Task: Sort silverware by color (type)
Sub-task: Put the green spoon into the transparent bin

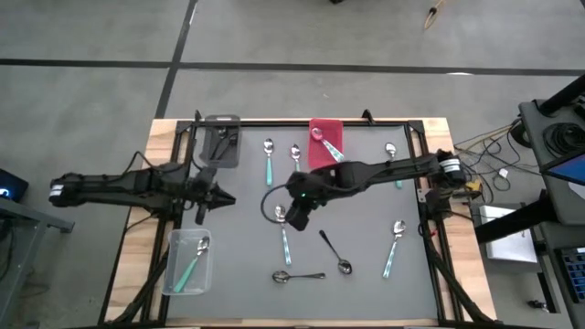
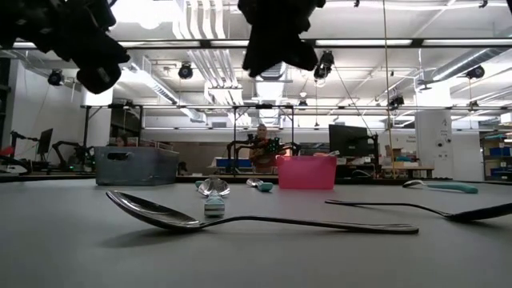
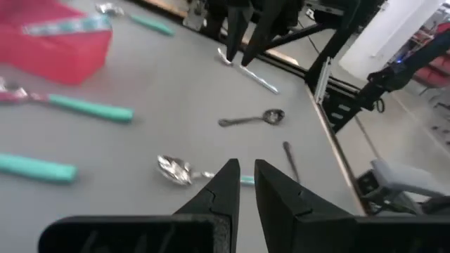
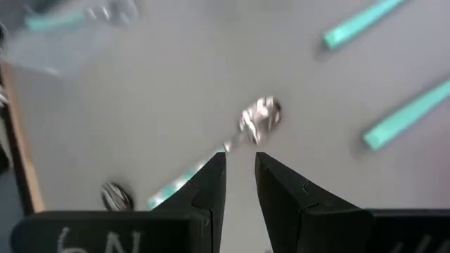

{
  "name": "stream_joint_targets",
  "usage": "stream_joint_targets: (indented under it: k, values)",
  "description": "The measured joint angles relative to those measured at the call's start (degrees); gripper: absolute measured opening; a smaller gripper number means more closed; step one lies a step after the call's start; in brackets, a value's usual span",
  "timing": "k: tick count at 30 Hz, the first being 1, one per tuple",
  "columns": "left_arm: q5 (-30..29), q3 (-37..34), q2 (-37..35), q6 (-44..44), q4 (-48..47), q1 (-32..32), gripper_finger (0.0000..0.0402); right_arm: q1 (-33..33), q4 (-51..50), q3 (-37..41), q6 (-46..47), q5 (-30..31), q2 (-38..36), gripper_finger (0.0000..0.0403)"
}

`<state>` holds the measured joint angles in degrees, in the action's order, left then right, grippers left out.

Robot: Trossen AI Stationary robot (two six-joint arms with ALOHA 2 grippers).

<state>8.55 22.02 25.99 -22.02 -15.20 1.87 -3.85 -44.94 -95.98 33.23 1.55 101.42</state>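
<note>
Dark fingers of your right gripper (image 4: 240, 169) stand slightly apart with nothing between them. Just beyond their tips lies a teal-handled spoon (image 4: 254, 118), bowl up on the grey table (image 1: 366, 228). Two more teal handles lie farther off. Your left gripper (image 3: 242, 176) likewise shows a narrow gap, grasping nothing; ahead of it a second teal spoon (image 3: 176, 170), then a dark spoon (image 3: 253, 119), beyond that the red bin (image 3: 53, 43).

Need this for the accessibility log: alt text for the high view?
Overhead: the right gripper hovers mid-table over a teal-handled spoon, empty, jaws slightly apart; the left gripper waits at table's left. Spoons lie scattered on the grey table, with grey, red and clear bins.
</note>
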Motion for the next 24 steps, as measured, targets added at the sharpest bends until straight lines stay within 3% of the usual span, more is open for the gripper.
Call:
stream_joint_targets:
  k: [5, 10, 15, 24]
  values:
    - [-0.4, -2.3, 1.1, -4.9, 1.2, -3.8, 0.0027, -0.9, -4.6, -1.3, 2.5, 0.0, 2.3, 0.0068]
    - [-0.5, -6.9, 1.7, -4.3, 12.3, -8.1, 0.0027, -1.2, -5.5, -0.6, 7.7, 0.3, 3.4, 0.0068]
    - [-0.7, -8.7, 1.9, -3.1, 20.0, -9.2, 0.0027, -0.4, -5.9, -0.5, 10.2, 4.9, 5.5, 0.0068]
    - [-9.0, -8.7, 1.9, 6.1, 20.8, -9.2, 0.0027, 5.9, -5.7, -0.4, 15.6, 12.7, 7.6, 0.0068]
